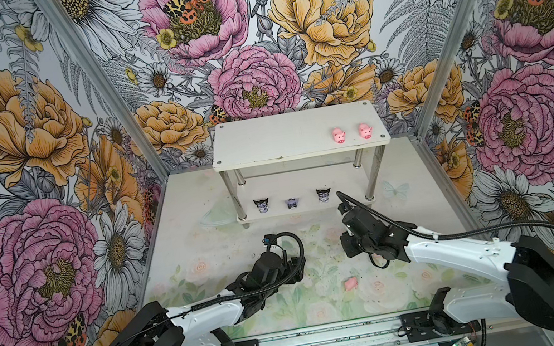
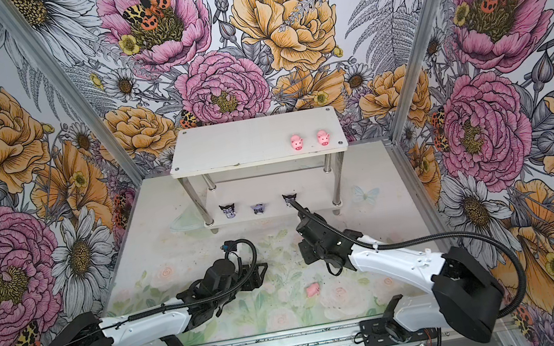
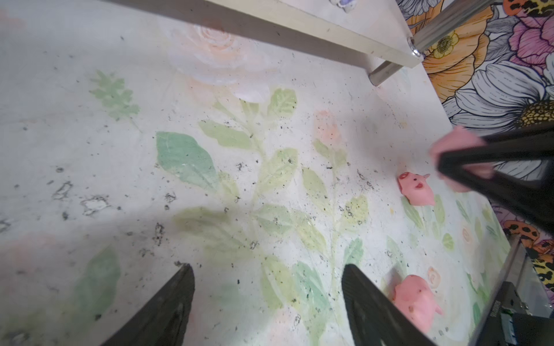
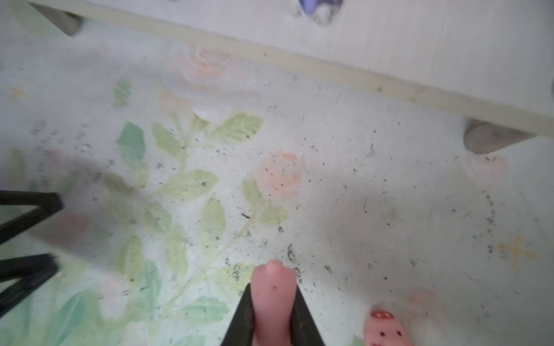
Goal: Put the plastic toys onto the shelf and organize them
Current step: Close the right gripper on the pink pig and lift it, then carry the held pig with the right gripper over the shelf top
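Note:
The white shelf [image 1: 270, 137] [image 2: 226, 144] stands at the back. Two pink pigs [image 1: 338, 135] [image 1: 365, 131] sit at the right of its top tier. Three black-and-lavender figures [image 1: 261, 205] [image 1: 292, 202] [image 1: 323, 194] line its lower tier. My right gripper [image 4: 274, 287] is shut on a pink pig [image 4: 274, 296] just above the table, in front of the shelf. A second pig [image 4: 386, 329] lies beside it. My left gripper [image 3: 266, 269] is open and empty, low over the table. In the left wrist view two pigs [image 3: 416, 188] [image 3: 418, 299] lie on the table. In both top views only one loose pig [image 1: 350, 284] [image 2: 312, 290] shows.
The table [image 1: 205, 253] carries a faded floral print. Floral walls with metal corner posts [image 1: 112, 94] close in the back and sides. The arm bases sit on a rail [image 1: 332, 338] at the front edge. The shelf's lower tier edge [image 3: 299, 24] is close to both grippers.

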Available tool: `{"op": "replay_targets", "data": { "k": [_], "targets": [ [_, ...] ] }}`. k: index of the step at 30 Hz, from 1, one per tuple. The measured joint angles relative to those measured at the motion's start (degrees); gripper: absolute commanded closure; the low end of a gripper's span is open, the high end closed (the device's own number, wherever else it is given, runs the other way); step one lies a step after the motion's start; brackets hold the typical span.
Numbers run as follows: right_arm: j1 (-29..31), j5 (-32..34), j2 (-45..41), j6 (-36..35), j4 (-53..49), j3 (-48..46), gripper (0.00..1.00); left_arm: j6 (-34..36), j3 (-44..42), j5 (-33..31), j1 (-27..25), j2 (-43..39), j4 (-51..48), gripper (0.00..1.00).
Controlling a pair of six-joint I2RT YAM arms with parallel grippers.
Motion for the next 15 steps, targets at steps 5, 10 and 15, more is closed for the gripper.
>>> {"op": "replay_targets", "data": {
  "k": [5,10,15],
  "targets": [
    [1.0,2.1,-5.7,-0.1,-10.9,19.1,0.82,0.6,-0.6,0.6,2.2,-1.6,-0.1,0.2],
    [1.0,4.9,-0.6,-0.7,-19.1,41.2,0.83,1.2,-1.0,0.7,2.5,-3.8,-1.3,0.2],
    [1.0,9.8,10.1,-1.7,-24.9,60.5,0.84,0.8,-3.7,0.6,2.5,-10.2,-4.6,0.2]
  ]
}}
